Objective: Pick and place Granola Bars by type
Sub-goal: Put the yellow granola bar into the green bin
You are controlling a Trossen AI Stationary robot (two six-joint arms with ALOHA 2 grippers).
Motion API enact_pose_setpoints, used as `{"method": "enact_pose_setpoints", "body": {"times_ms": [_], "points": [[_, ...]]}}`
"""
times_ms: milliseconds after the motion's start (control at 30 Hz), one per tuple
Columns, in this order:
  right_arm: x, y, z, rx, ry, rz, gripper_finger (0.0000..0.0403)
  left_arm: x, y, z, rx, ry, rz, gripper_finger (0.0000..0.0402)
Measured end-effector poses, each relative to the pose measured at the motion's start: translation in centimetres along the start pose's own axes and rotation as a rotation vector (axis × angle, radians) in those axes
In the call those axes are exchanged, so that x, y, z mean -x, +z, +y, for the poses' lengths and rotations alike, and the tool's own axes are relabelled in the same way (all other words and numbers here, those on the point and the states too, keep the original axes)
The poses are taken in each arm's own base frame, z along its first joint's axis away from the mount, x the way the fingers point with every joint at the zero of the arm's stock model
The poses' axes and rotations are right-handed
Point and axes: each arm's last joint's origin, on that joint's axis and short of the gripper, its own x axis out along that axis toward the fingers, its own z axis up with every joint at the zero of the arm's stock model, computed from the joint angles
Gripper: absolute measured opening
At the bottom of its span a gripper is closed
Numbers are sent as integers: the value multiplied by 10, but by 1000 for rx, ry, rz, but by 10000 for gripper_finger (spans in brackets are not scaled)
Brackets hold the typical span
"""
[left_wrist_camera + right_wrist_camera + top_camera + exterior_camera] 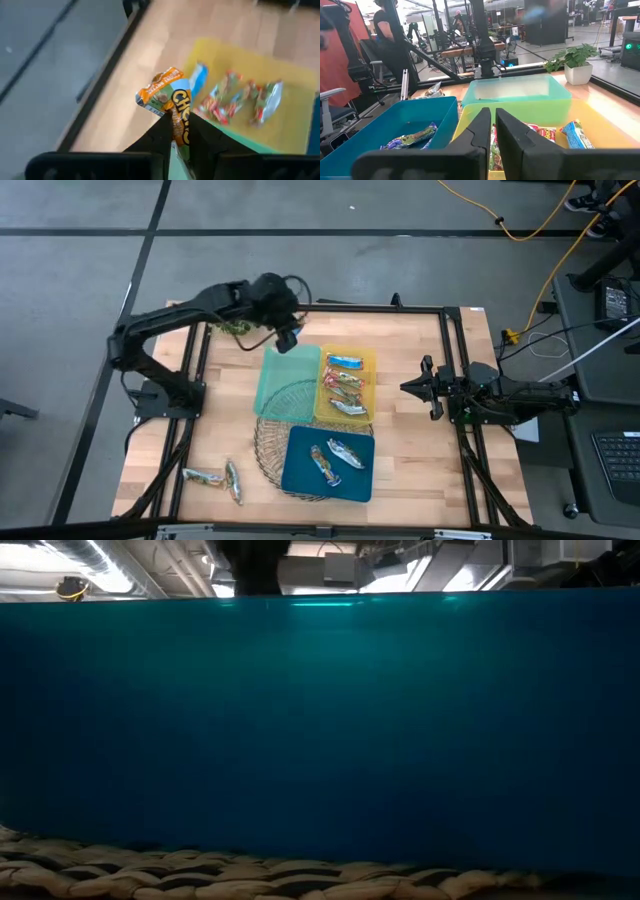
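My left gripper (288,335) hovers over the far edge of the green tray (286,380), shut on an orange-and-blue granola bar (167,95). The green tray holds nothing that I can see. Several bars (345,385) lie in the yellow tray (368,360), and two bars (335,458) lie in the blue tray (300,475). Two more bars (215,478) lie flat on the table near its left near corner. My right gripper (408,388) waits shut at the table's right, beside the yellow tray, pointing at the trays (520,97). My left gripper pinches the orange-and-blue bar between its two fingers (162,131) at the wrapper's lower part (179,125). The bar is lifted clear of table and trays. Its free end (160,90) sticks out past the fingertips, crumpled and bent over.
A wicker basket (275,445) sits under the blue tray's left part. A small leafy plant (235,328) stands at the far left, close by my left arm. The blue tray's wall (320,720) fills the low view. Bare wood lies at the table's left and right sides.
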Motion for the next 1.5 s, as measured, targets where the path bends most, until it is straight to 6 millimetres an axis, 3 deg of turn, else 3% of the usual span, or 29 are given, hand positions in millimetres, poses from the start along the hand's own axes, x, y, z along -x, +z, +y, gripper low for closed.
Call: {"method": "enact_pose_setpoints", "body": {"times_ms": [267,467,833,1500], "points": [[0,0,0,-1,0,0,32,-69,-41,4,81,-97,115,47],[0,0,0,-1,0,0,32,-97,-73,1,160,-90,143,47],[0,0,0,-1,0,0,32,-121,-118,-8,253,-81,187,47],[0,0,0,-1,0,0,32,-154,-147,-26,235,-101,319,48]]}}
